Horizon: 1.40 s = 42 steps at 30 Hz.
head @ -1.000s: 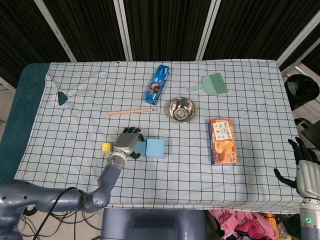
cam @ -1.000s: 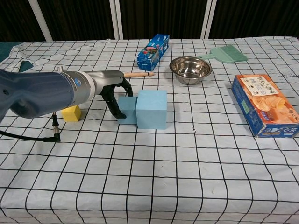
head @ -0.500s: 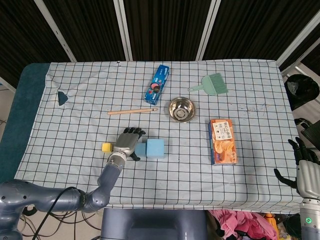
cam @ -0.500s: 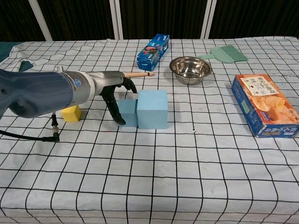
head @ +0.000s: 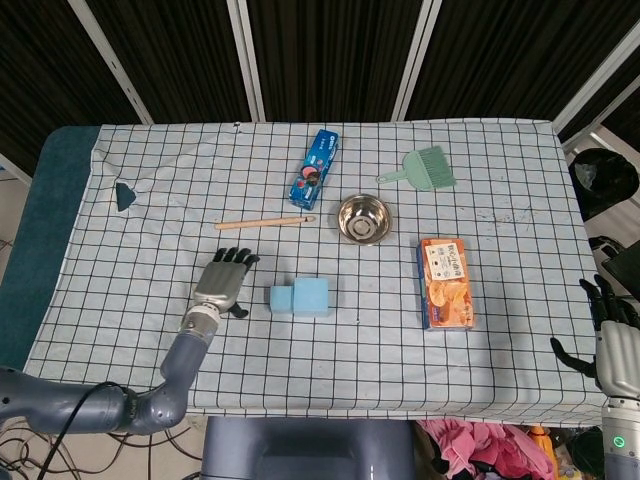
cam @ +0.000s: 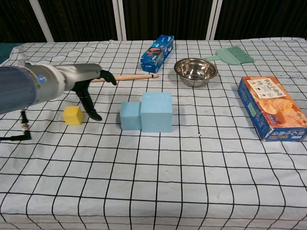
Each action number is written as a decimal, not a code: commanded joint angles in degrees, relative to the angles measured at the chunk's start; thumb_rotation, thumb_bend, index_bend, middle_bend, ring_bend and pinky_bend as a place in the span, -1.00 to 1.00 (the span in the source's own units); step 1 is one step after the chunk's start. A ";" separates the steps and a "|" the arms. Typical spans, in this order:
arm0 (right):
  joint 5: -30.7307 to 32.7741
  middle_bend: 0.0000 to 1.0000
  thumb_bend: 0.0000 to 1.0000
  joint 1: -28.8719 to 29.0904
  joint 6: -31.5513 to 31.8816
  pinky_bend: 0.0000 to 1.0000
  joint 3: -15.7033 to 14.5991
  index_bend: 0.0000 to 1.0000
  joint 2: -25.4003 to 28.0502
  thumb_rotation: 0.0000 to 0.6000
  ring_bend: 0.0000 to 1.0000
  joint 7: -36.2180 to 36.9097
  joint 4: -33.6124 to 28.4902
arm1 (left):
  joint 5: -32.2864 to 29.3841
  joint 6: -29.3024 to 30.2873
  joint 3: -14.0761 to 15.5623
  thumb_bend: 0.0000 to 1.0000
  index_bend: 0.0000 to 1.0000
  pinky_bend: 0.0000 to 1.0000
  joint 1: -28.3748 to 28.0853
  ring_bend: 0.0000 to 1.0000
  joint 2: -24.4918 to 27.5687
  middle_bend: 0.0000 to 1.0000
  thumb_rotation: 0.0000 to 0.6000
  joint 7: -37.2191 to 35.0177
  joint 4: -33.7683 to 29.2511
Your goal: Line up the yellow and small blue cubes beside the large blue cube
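The large blue cube (head: 312, 296) (cam: 156, 111) stands mid-table. Against its left side sits the small blue cube (head: 282, 298) (cam: 130, 115), touching it. The yellow cube (cam: 73, 115) lies apart, further left; the head view hides it under my left hand (head: 222, 282). In the chest view my left hand (cam: 86, 85) hovers over the yellow cube with its fingers spread and nothing in it, one dark fingertip (cam: 95, 116) down just right of the cube. My right hand (head: 612, 330) hangs off the table at the lower right, fingers apart and holding nothing.
A wooden stick (head: 265, 223) lies just behind my left hand. Further back are a blue snack box (head: 315, 167), a steel bowl (head: 363, 218) and a green brush (head: 428, 168). An orange chips box (head: 446, 283) lies to the right.
My left hand has come off the small blue cube and moved left to the yellow cube. The small blue cube stays against the large one. The right hand has not moved.
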 commanded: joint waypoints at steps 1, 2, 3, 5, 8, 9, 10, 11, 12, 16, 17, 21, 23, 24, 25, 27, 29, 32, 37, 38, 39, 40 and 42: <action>0.01 -0.95 -0.62 0.01 0.15 -0.76 -0.03 -0.80 -0.15 1.00 -0.66 -0.58 -0.15 | 4.37 1.13 4.16 -0.69 -0.62 -1.00 4.87 -1.00 6.08 -0.86 1.00 -3.33 -3.33; 0.04 -0.95 -0.62 0.02 0.18 -0.76 -0.04 -0.80 -0.20 1.00 -0.66 -0.77 -0.16 | 5.00 0.86 4.59 -0.68 -0.60 -1.00 5.51 -1.00 6.82 -0.86 1.00 -4.09 -3.42; 0.14 -0.95 -0.62 0.06 0.18 -0.76 -0.04 -0.80 -0.30 1.00 -0.66 -1.10 -0.19 | 6.21 0.15 5.39 -0.68 -0.57 -1.00 6.66 -1.00 8.07 -0.86 1.00 -5.52 -3.30; 0.38 -0.95 -0.62 0.11 0.13 -0.76 -0.04 -0.80 -0.42 1.00 -0.66 -1.62 -0.24 | 7.77 -1.32 6.52 -0.66 -0.53 -1.00 8.27 -1.00 9.73 -0.86 1.00 -7.77 -2.54; 0.56 -0.95 -0.62 0.20 0.14 -0.76 -0.01 -0.80 -0.64 1.00 -0.66 -2.21 -0.28 | 9.64 -3.17 6.98 -0.64 -0.47 -1.00 9.48 -1.00 10.67 -0.86 1.00 -10.14 -1.08; 0.61 -0.95 -0.62 0.24 0.08 -0.76 -0.03 -0.80 -0.70 1.00 -0.66 -2.38 -0.27 | 10.32 -3.88 6.99 -0.63 -0.45 -1.00 9.76 -1.00 10.80 -0.85 1.00 -10.92 -0.49; 0.68 -0.95 -0.62 0.27 0.01 -0.76 -0.05 -0.80 -0.74 1.00 -0.66 -2.51 -0.25 | 10.73 -4.41 6.96 -0.62 -0.43 -1.00 9.91 -1.00 10.84 -0.85 1.00 -11.45 -0.06; 0.76 -0.95 -0.62 0.30 -0.05 -0.76 -0.06 -0.80 -0.78 1.00 -0.66 -2.63 -0.24 | 11.09 -4.91 6.87 -0.62 -0.41 -1.00 10.04 -1.00 10.81 -0.85 1.00 -11.99 0.39; 0.84 -0.95 -0.62 0.33 -0.09 -0.76 -0.04 -0.80 -0.82 1.00 -0.66 -2.75 -0.25 | 11.67 -5.49 6.80 -0.61 -0.39 -1.00 10.16 -1.00 10.67 -0.85 1.00 -12.50 1.04; 0.95 -0.95 -0.62 0.34 -0.06 -0.76 -0.01 -0.80 -0.90 1.00 -0.66 -2.91 -0.21 | 12.18 -6.93 6.29 -0.60 -0.37 -1.00 10.22 -1.00 9.45 -0.85 1.00 -13.09 3.32; 0.98 -0.95 -0.62 0.36 -0.12 -0.76 -0.01 -0.80 -0.90 1.00 -0.66 -2.89 -0.19 | 12.03 -7.23 6.12 -0.60 -0.37 -1.00 10.13 -1.00 9.18 -0.85 1.00 -13.08 3.71; 1.22 -0.95 -0.62 0.44 -0.42 -0.76 0.03 -0.80 -0.90 1.00 -0.66 -2.74 0.05 | 10.72 -9.10 4.73 -0.57 -0.35 -1.00 9.26 -1.00 7.76 -0.85 1.00 -13.13 5.68; 1.35 -0.95 -0.62 0.49 -0.54 -0.76 0.08 -0.80 -0.88 1.00 -0.66 -2.66 0.13 | 10.01 -9.77 4.15 -0.57 -0.34 -1.00 8.62 -1.00 6.92 -0.85 1.00 -12.56 6.51; 1.38 -0.95 -0.62 0.49 -0.55 -0.76 0.10 -0.80 -0.88 1.00 -0.66 -2.64 0.15 | 9.80 -9.94 4.03 -0.57 -0.33 -1.00 8.45 -1.00 6.71 -0.85 1.00 -12.36 6.68; 1.47 -0.95 -0.62 0.49 -0.55 -0.76 0.14 -0.80 -0.89 1.00 -0.66 -2.60 0.18 | 9.35 -10.31 3.73 -0.57 -0.33 -1.00 8.05 -1.00 6.25 -0.85 1.00 -11.99 6.96; 1.57 -0.95 -0.62 0.46 -0.55 -0.76 0.18 -0.80 -0.85 1.00 -0.66 -2.53 0.19 | 8.83 -10.60 3.43 -0.55 -0.32 -1.00 7.61 -1.00 5.69 -0.85 1.00 -11.52 7.33; 1.61 -0.95 -0.62 0.46 -0.55 -0.76 0.20 -0.80 -0.82 1.00 -0.66 -2.50 0.18 | 8.57 -10.84 3.26 -0.55 -0.31 -1.00 7.19 -1.00 5.17 -0.85 1.00 -11.02 7.59; 1.65 -0.95 -0.62 0.41 -0.50 -0.76 0.23 -0.80 -0.75 1.00 -0.66 -2.38 0.15 | 7.82 -10.96 3.09 -0.54 -0.27 -1.00 6.43 -1.00 4.13 -0.85 1.00 -9.81 8.04; 1.70 -0.95 -0.62 0.41 -0.67 -0.76 0.24 -0.80 -0.66 1.00 -0.66 -2.07 0.21 | 6.53 -10.53 2.84 -0.50 -0.20 -1.00 5.68 -1.00 3.04 -0.85 1.00 -8.26 8.50; 1.71 -0.95 -0.62 0.41 -0.68 -0.76 0.25 -0.80 -0.64 1.00 -0.66 -2.02 0.22 | 6.41 -10.45 2.81 -0.50 -0.20 -1.00 5.63 -1.00 2.94 -0.85 1.00 -8.13 8.54; 1.74 -0.95 -0.62 0.41 -0.69 -0.76 0.26 -0.80 -0.64 1.00 -0.66 -1.98 0.24 | 6.25 -10.40 2.79 -0.49 -0.19 -1.00 5.60 -1.00 2.85 -0.85 1.00 -8.01 8.61; 1.77 -0.95 -0.62 0.41 -0.71 -0.76 0.28 -0.80 -0.61 1.00 -0.66 -1.94 0.26 | 5.99 -10.38 2.81 -0.49 -0.18 -1.00 5.52 -1.00 2.73 -0.85 1.00 -7.76 8.72; 1.82 -0.95 -0.62 0.41 -0.75 -0.76 0.29 -0.80 -0.58 1.00 -0.66 -1.89 0.29 | 5.47 -10.37 2.84 -0.49 -0.16 -1.00 5.33 -1.00 2.58 -0.84 1.00 -7.24 8.86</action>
